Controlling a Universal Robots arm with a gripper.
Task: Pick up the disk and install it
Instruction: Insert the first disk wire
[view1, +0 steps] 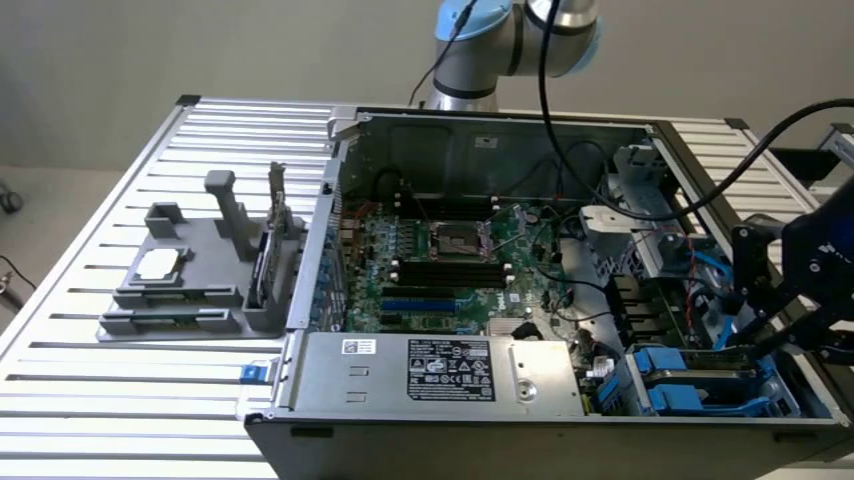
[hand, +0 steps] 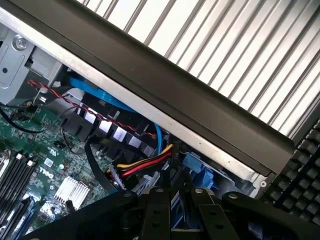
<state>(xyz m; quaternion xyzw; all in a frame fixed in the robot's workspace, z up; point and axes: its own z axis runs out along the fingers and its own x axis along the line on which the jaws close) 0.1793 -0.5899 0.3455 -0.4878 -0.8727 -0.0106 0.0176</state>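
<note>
In the wrist view my gripper (hand: 178, 200) has its two black fingers (hand: 156, 210) standing close together. A thin blue-edged slab sits between them. This is the disk (hand: 196, 167), seen edge-on, and its blue carrier pokes out just past the fingertips. In the exterior view the gripper (view1: 738, 345) reaches down into the front right corner of the open computer case (view1: 334, 250). It is right above the drive bay (view1: 683, 392) with its blue plastic carriers. The disk's label and silver face are hidden.
The case's dark side wall (hand: 200, 110) runs close beside the fingers. Red, yellow and black power wires (hand: 145, 165) and a blue cable (hand: 100, 95) lie near the bay. The motherboard (view1: 447, 265), a silver power supply (view1: 447, 370) and a gray tray (view1: 200, 270) with a small chip lie to the exterior view's left.
</note>
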